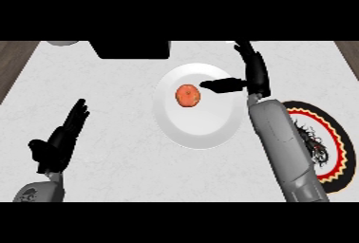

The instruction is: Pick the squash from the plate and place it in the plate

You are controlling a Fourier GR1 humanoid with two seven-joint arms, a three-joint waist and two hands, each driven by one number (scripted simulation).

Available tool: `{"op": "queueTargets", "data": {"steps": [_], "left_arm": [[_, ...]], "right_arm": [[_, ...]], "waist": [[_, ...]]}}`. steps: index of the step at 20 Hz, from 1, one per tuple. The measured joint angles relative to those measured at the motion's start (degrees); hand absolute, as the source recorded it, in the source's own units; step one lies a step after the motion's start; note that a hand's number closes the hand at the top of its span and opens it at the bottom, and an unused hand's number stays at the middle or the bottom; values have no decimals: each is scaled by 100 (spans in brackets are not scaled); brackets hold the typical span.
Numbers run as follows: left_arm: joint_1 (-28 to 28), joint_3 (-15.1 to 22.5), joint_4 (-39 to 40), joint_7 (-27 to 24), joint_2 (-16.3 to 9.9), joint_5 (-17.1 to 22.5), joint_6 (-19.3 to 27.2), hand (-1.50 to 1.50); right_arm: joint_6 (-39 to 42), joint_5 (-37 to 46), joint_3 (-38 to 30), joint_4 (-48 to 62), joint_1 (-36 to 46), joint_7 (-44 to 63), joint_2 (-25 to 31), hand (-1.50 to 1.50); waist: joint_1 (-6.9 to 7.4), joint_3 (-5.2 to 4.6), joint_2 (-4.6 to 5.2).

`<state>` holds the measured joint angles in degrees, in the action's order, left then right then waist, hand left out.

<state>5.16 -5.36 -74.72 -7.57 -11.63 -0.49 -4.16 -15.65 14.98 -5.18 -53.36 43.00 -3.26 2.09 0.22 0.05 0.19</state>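
An orange, round squash lies on a white plate at the middle of the counter. My right hand hovers over the plate's right rim, fingers straight and pointing away, thumb stretched left toward the squash without touching it. It is open and holds nothing. A second plate, black with a red and yellow patterned rim, lies at the right, partly hidden by my right forearm. My left hand rests open at the lower left, fingers up.
A black box-shaped object stands at the counter's back edge, left of centre. A pale round thing shows at the back left corner. Wooden floor shows beyond both side edges.
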Motion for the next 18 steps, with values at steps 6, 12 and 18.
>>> {"op": "queueTargets", "data": {"steps": [6, 12, 18], "left_arm": [[-49, -59, -51, -8, -32, 14, -29, 0], [-108, 23, -225, 95, 42, -50, -6, 0], [-209, 37, -399, 128, 69, -62, -55, 0]], "right_arm": [[1067, -889, -697, 100, -506, -859, 732, -150], [2165, -1217, -1052, 816, -776, -1913, 1585, -150], [2727, -1107, -1141, 1852, -778, -2971, 2127, -150]], "waist": [[-3, -1, -5], [31, 1, 1], [58, 1, 6]]}}
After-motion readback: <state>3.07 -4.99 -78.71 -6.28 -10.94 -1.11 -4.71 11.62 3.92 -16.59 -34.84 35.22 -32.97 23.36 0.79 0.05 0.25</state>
